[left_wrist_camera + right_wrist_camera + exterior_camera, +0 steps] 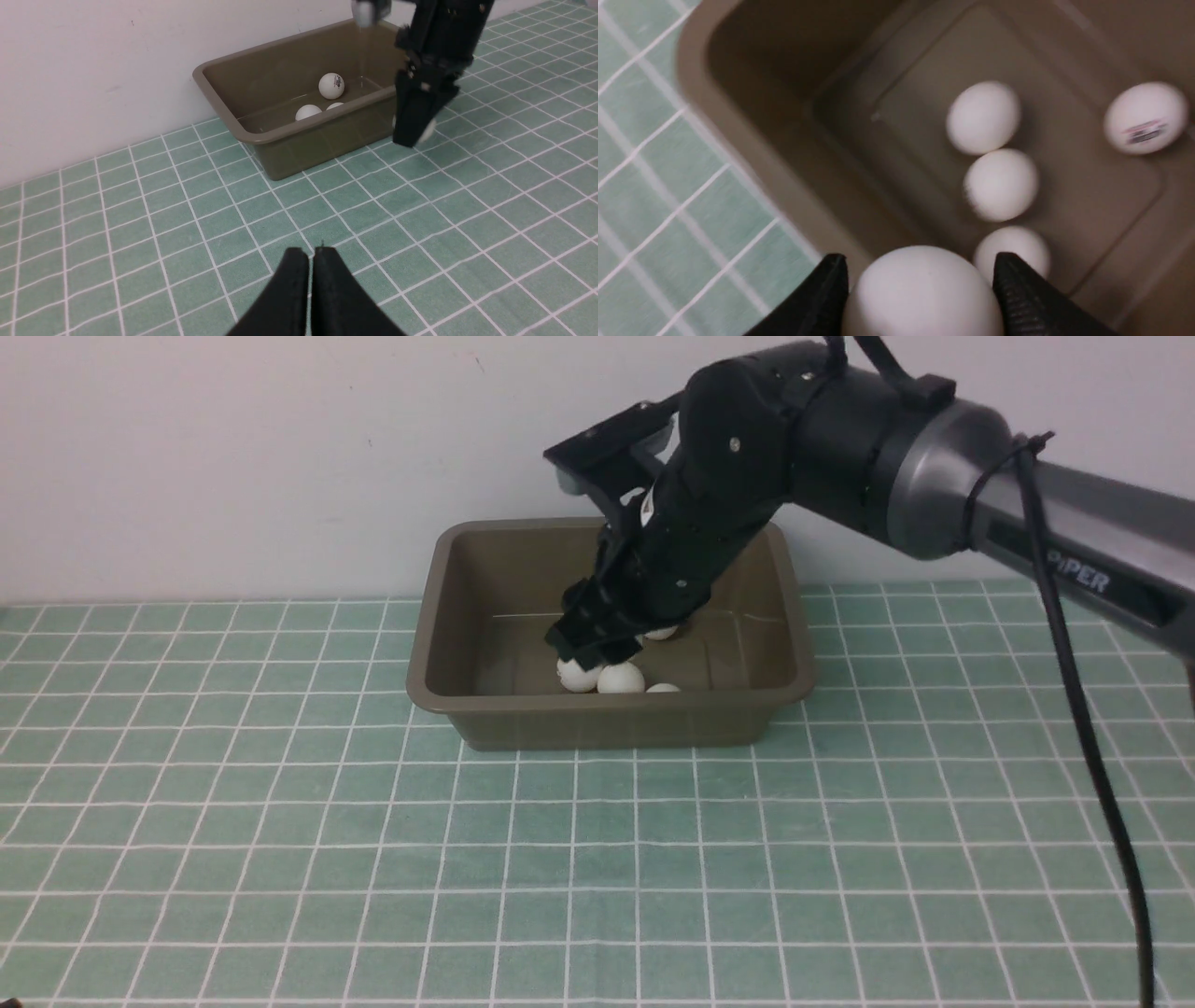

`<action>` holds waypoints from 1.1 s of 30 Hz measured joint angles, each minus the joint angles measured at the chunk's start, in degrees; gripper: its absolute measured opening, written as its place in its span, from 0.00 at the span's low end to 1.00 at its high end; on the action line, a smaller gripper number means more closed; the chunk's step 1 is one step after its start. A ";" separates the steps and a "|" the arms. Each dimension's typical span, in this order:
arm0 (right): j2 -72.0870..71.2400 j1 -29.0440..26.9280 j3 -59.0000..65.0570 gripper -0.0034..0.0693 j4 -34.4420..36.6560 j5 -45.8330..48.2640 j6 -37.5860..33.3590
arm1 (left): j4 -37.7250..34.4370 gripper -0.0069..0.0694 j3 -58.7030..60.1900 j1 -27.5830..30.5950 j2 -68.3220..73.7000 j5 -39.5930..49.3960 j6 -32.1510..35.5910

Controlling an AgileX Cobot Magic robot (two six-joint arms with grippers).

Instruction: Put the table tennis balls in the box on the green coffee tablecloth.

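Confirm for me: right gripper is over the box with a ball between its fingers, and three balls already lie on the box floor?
Not quite: four balls lie on the box floor, not three. The right wrist view shows a row of three plus a logo-printed one apart from them. The rest holds: the right gripper is over the box with a fifth ball between its fingers.

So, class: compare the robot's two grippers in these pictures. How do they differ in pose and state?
The right gripper is held above the box; the left gripper hangs over the bare green tablecloth, apart from the box. The right gripper's fingers stand apart with a white ball between them; the left gripper's fingers are pressed together with nothing between. Both have black fingers.
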 joint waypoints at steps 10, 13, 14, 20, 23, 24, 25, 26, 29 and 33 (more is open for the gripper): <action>3.63 -4.91 -0.04 0.55 -4.68 -6.09 2.53 | 0.00 0.09 0.00 0.00 0.00 0.00 0.00; 5.76 -4.91 -0.04 0.60 -4.93 -6.78 2.58 | 0.00 0.09 0.00 0.00 0.00 0.00 0.00; 6.32 -4.91 -0.04 0.63 -4.93 -7.03 2.59 | 0.00 0.09 0.00 0.00 0.00 0.00 0.00; 7.01 -4.91 -0.04 0.72 -5.53 -6.75 2.13 | 0.00 0.09 0.00 0.00 0.00 0.00 0.00; 5.07 -4.91 -0.04 0.68 -9.28 -3.63 0.62 | 0.00 0.09 0.00 0.00 0.00 0.00 0.00; 3.88 -4.91 -0.04 0.65 -10.72 -2.80 0.62 | 0.00 0.09 0.00 0.00 0.00 0.00 0.00; 2.39 -4.91 0.01 0.62 -12.20 -2.23 0.69 | 0.00 0.09 0.00 0.00 0.00 0.00 0.00; 0.13 -4.91 0.01 0.56 -13.87 -1.84 1.09 | 0.00 0.09 0.00 0.00 0.00 0.00 0.00; -7.37 -5.25 0.01 0.39 -15.80 -2.09 2.88 | 0.00 0.09 0.00 0.00 0.00 0.00 0.00; -18.71 -6.13 -0.05 0.12 -15.95 -2.70 4.71 | 0.05 0.09 0.00 0.00 0.00 -1.28 0.00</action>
